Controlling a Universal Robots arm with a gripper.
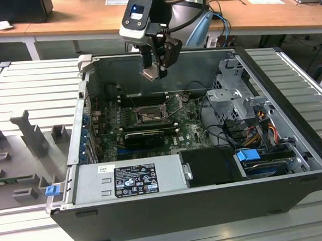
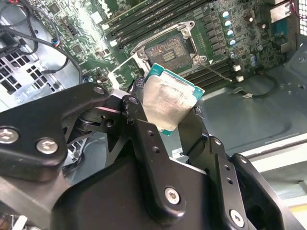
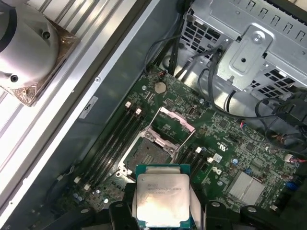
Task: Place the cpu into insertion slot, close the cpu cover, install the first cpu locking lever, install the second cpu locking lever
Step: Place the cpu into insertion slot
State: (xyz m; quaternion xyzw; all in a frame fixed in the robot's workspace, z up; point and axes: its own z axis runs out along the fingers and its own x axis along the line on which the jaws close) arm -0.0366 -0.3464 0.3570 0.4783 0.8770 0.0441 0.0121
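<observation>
The cpu (image 3: 162, 201) is in the air, clamped between the two fingers of the claw (image 1: 157, 71), which press on two opposite edges of it. In both wrist views its silvery top shows, with a thin green border around it. In the exterior view it hangs above the far part of the open computer case (image 1: 295, 161), higher than the case's rim, and touches nothing except the claw.

Below it, on the green board (image 1: 192, 132), is the insertion slot (image 3: 148, 153), a dark square with a metal rim, and its contact field is uncovered. The cpu is well apart from it. The cpu cover (image 3: 175, 125) is open: the thin metal frame stands lifted at one side of the slot. Long black memory slots (image 3: 112, 143) run just beside the slot.

Nearer in the exterior view, a black graphics card (image 1: 144, 137) lies across the board, and then comes a grey power supply box (image 1: 129, 180) along the near wall. A metal drive cage (image 1: 236, 99) with cables fills the exterior view's right part of the case. The case lies on a grey ribbed surface (image 1: 32, 79), and a small blue clip (image 1: 51, 190) sits at the case's near corner on the exterior view's left.
</observation>
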